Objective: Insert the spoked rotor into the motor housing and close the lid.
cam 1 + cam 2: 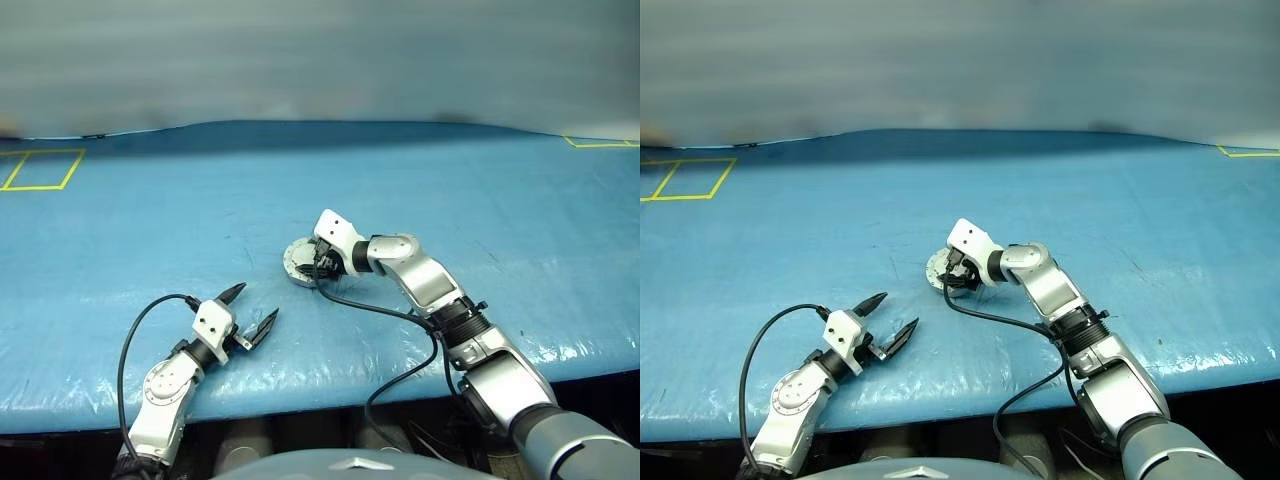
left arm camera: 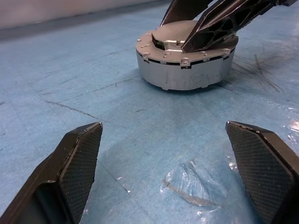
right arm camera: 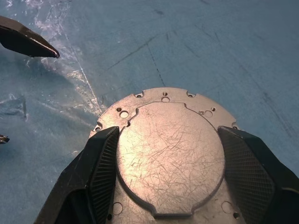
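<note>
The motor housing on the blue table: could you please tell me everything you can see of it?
The motor housing is a squat round drum of scratched silver metal, with small holes round its flat top and a raised centre plate. The lid looks closed over it; no windings show. It stands upright on the blue table, ahead of the left gripper. The right gripper straddles its top, fingers on or just above it.

Scratched silver motor housing [image 2: 184, 63] on a blue table [image 1: 150, 230] marked with yellow lines [image 1: 40, 170].

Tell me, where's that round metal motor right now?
The motor housing sits closed on the blue table, near the middle, under the right gripper; the open left gripper waits nearer the table's front edge.
</note>
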